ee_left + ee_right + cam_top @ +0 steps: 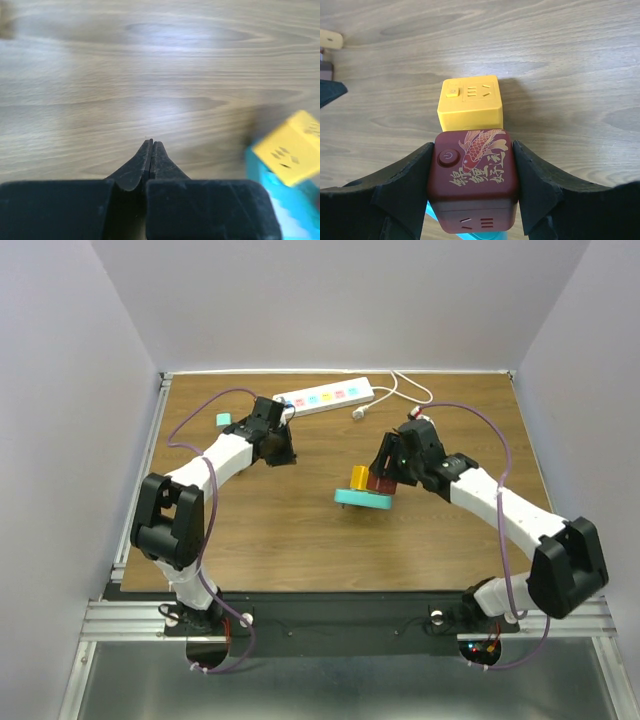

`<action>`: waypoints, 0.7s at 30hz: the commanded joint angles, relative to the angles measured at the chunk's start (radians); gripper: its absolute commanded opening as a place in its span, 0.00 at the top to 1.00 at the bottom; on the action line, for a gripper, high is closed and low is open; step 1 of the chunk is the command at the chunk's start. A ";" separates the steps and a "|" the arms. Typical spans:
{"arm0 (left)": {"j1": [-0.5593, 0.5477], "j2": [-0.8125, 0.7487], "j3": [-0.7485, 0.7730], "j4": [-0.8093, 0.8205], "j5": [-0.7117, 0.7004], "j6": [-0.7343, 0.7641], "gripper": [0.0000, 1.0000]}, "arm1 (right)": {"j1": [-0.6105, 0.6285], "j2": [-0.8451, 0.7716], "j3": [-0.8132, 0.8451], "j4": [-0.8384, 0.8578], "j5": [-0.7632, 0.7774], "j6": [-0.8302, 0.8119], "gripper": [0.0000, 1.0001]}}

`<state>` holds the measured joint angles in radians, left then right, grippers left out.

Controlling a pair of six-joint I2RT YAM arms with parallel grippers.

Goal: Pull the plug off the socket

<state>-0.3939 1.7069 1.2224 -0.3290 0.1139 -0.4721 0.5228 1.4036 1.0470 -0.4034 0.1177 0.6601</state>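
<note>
Surface: wooden worktop [300, 540], white walls [80, 340].
Socket: power strip [325, 397] just beyond left tool [151, 150], long axis left-right, well apart from right tool [473, 150].
Left tool: pressed together, empty, nearer.
Right tool: clamped on maroon cube [475, 175].

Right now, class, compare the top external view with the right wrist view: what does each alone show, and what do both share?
Only the top external view shows the long white power strip at the far edge and a small teal block. Only the right wrist view shows the gold fish design and round button on top of the dark red cube. Both show the right hand closed around that cube, with the yellow cube beside it.
</note>
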 commanded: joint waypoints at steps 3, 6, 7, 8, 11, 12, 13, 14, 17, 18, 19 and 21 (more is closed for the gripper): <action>-0.008 -0.069 0.058 -0.036 0.064 -0.005 1.00 | 0.022 -0.092 -0.090 0.282 0.161 0.041 1.00; -0.008 -0.073 0.062 -0.027 0.089 -0.013 1.00 | 0.025 -0.071 -0.096 0.296 0.149 0.035 0.99; -0.010 -0.079 0.063 -0.025 0.098 -0.016 1.00 | 0.034 -0.071 -0.114 0.304 0.148 0.036 1.00; -0.011 -0.079 0.062 -0.022 0.107 -0.020 1.00 | 0.042 -0.074 -0.114 0.316 0.151 0.038 0.99; -0.022 -0.101 0.062 -0.008 0.128 -0.037 1.00 | 0.071 -0.091 -0.143 0.362 0.158 0.049 1.00; -0.025 -0.105 0.063 -0.004 0.132 -0.043 1.00 | 0.071 -0.092 -0.131 0.364 0.169 0.046 1.00; -0.026 -0.107 0.065 -0.004 0.136 -0.045 1.00 | 0.074 -0.094 -0.119 0.362 0.174 0.042 1.00; -0.028 -0.115 0.071 -0.005 0.135 -0.045 1.00 | 0.074 -0.089 -0.101 0.364 0.177 0.029 1.00; -0.034 -0.110 0.074 -0.001 0.144 -0.046 1.00 | 0.074 -0.042 -0.055 0.354 0.180 0.010 1.00; -0.037 -0.107 0.074 0.004 0.148 -0.046 1.00 | 0.074 -0.032 -0.064 0.354 0.172 0.015 1.00; -0.042 -0.102 0.075 0.004 0.148 -0.046 1.00 | 0.074 -0.025 -0.070 0.354 0.166 0.022 1.00; -0.060 -0.102 0.068 0.007 0.150 -0.056 1.00 | 0.092 -0.011 -0.087 0.356 0.171 0.047 1.00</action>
<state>-0.4305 1.6421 1.2591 -0.3382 0.2401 -0.5148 0.5949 1.3830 0.9276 -0.1440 0.2596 0.6796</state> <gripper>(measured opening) 0.043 0.654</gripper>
